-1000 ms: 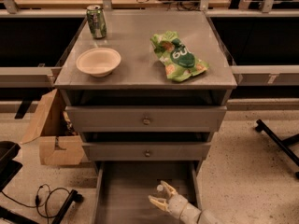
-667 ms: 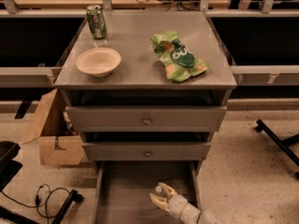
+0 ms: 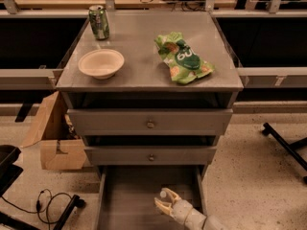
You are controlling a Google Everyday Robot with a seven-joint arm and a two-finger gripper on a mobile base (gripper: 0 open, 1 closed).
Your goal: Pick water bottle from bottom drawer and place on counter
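My gripper (image 3: 165,201) is down inside the open bottom drawer (image 3: 127,195), near its right side, and my arm comes in from the lower right. The water bottle does not show clearly anywhere in the drawer. A small pale round shape sits at the gripper's tip, and I cannot tell what it is. The counter (image 3: 144,61) is the grey top of the cabinet above.
On the counter stand a green soda can (image 3: 99,22) at the back left, a cream bowl (image 3: 101,63) and a green snack bag (image 3: 183,57). Two shut drawers with knobs (image 3: 150,124) sit above the open one. A cardboard box (image 3: 53,138) and cables (image 3: 48,202) lie at the left.
My gripper has shifted only slightly inside the bottom drawer. Nothing on the counter has moved.
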